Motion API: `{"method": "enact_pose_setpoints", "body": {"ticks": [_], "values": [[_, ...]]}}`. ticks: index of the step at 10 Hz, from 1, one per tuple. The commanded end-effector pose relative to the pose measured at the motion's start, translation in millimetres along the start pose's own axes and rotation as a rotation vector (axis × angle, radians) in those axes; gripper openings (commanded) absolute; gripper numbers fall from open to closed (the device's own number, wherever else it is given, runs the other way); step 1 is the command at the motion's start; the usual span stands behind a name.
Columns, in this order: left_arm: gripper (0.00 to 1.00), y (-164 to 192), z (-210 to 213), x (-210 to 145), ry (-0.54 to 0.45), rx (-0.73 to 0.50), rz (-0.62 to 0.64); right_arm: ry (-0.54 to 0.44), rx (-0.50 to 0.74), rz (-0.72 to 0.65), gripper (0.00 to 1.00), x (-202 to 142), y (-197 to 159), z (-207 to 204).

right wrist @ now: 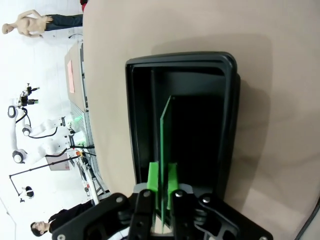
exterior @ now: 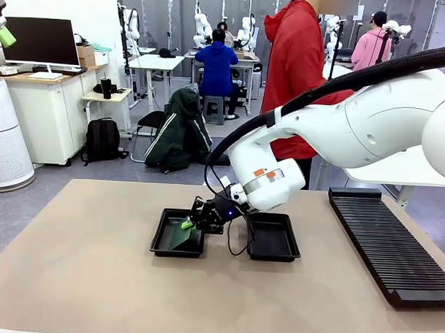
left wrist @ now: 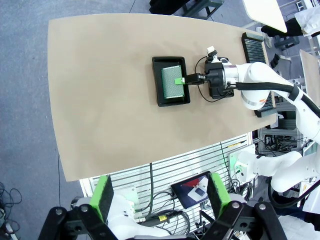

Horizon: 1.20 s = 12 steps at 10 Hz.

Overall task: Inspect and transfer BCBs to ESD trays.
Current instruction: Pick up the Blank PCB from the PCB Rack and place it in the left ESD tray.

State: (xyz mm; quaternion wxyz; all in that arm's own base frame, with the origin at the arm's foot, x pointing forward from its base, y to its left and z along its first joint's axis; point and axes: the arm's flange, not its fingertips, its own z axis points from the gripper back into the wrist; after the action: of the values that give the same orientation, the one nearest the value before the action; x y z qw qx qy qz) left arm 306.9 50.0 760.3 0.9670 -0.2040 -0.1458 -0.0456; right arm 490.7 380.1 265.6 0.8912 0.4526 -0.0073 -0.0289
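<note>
The thin, pale grey-green rectangular BCB (exterior: 180, 237) leans tilted inside the shallow black plastic ESD tray (exterior: 160, 246). The right gripper (exterior: 187, 224) pinches its upper edge, jaws nearly closed. High up and far to the side of that tray, the left gripper (left wrist: 162, 196) stands fully spread and empty.

Table (exterior: 87, 271): bare surface along left and near sides, open to passage
Left ESD tray (exterior: 158, 246): taken up by tilted BCB (exterior: 179, 238) and right gripper (exterior: 188, 224)
Right ESD tray (exterior: 278, 249): floor bare, right arm (exterior: 340, 134) low overhead
Slotted rack (exterior: 388, 249): fills right edge
Far side: person (exterior: 295, 74) standing
</note>
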Motion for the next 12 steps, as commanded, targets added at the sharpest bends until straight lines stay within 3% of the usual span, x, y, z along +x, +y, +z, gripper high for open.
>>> {"method": "enact_pose_setpoints", "body": {"ticks": [1, 2, 3, 4, 5, 6, 7, 8, 9, 10, 11, 12], "values": [[1.0, 0.8, -1.0, -0.3, 0.003, -0.002, 0.004, 0.0, -0.085, -0.019, 0.2, 0.0, 16.4, 1.1], [1.0, 0.8, -1.0, -0.3, 0.003, -0.002, 0.004, 0.003, -0.106, -0.01, 0.21, -0.6, 22.8, 2.7], [1.0, 0.8, -1.0, -0.3, 0.003, -0.002, 0.004, 0.0, -0.134, 0.003, 0.31, -1.1, 31.3, 3.8], [1.0, 0.8, -1.0, -0.3, 0.003, -0.002, 0.004, -0.008, -0.172, 0.016, 0.24, -1.9, 40.9, 5.1], [1.0, 0.8, -1.0, -0.3, 0.003, -0.002, 0.004, -0.016, -0.22, 0.028, 0.42, -3.3, 51.3, 7.4], [1.0, 0.8, -1.0, -0.3, 0.003, -0.002, 0.004, -0.026, -0.258, 0.035, 0.36, -6.0, 60.4, 11.5], [1.0, 0.8, -1.0, -0.3, 0.003, -0.002, 0.004, -0.028, -0.32, 0.035, 0.54, -8.1, 69.4, 15.4], [1.0, 0.8, -1.0, -0.3, 0.003, -0.002, 0.004, -0.038, -0.382, 0.041, 0.47, -8.6, 78.4, 18.7], [1.0, 0.8, -1.0, -0.3, 0.003, -0.002, 0.004, -0.056, -0.429, 0.056, 0.65, -9.4, 86.9, 21.8], [1.0, 0.8, -1.0, -0.3, 0.003, -0.002, 0.004, -0.063, -0.498, 0.062, 0.59, -10.9, 94.7, 24.3], [1.0, 0.8, -1.0, -0.3, 0.003, -0.002, 0.004, -0.065, -0.558, 0.057, 0.77, -12.5, 101.2, 26.6], [1.0, 0.8, -1.0, -0.3, 0.003, -0.002, 0.004, -0.073, -0.605, 0.063, 0.7, -14.9, 107.4, 28.2]]}}
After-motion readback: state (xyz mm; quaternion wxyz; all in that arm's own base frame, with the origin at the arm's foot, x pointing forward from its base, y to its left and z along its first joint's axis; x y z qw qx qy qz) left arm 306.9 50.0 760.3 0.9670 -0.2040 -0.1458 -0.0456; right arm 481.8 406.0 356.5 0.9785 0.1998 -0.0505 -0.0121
